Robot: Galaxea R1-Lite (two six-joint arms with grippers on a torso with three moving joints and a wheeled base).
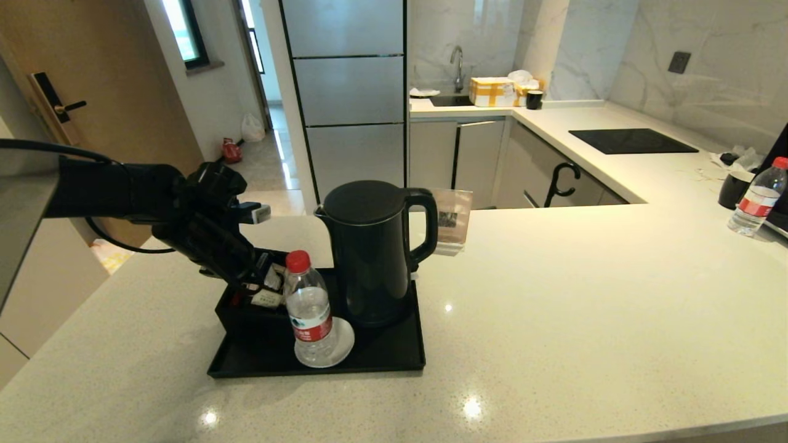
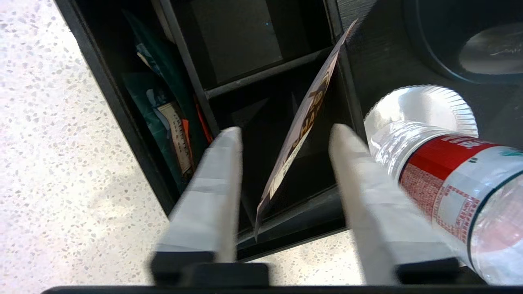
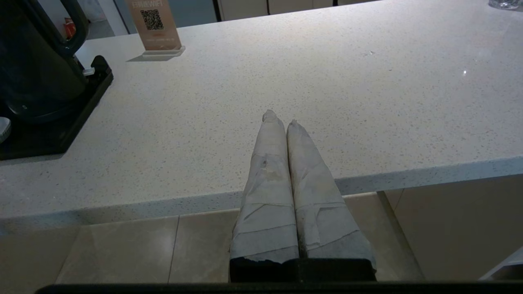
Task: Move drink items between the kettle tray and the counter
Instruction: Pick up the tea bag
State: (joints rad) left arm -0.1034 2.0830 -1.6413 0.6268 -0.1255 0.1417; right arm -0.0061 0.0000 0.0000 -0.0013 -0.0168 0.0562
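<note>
Left tool (image 2: pixel 282 132), at the far left above the bench (image 1: pixel 554 320): its two pale fingers (image 2: pixel 212 171) stand apart, pointing down into the black divided box (image 1: pixel 246 304) at the left end of the kettle tray (image 1: pixel 381 357). Between the fingers, touching neither, a tea sachet (image 2: pixel 300 122) stands on edge and tilted in the box compartment directly under the tool. In the compartment beyond the tool's one finger lie dark green packets (image 2: pixel 163 102) with an orange edge. Beside the other finger, close against it, stands a clear water bottle (image 1: pixel 308 307) with red cap and red label, set on a white round coaster (image 1: pixel 338 344) on the tray.

Further right of the left tool, the kettle (image 1: pixel 372 252) stands upright at the rear of the tray, matte black, lid closed, loop handle facing away from the tool. Behind the kettle's handle a small card stand (image 1: pixel 452 227) bearing a QR code rests on the bench, off the tray.

Right tool (image 3: pixel 278 120): fingers pressed together, holding nothing. It does not appear in the head view; in its own wrist view it hangs at the near edge of the bench, its tips over bare speckled stone, well apart from the tray and kettle. Tiled floor (image 3: pixel 122 253) shows beneath its fingers.

Far right of the bench, well apart from both tools: a second water bottle (image 1: pixel 757 197) next to a dark cup (image 1: pixel 734 189).
</note>
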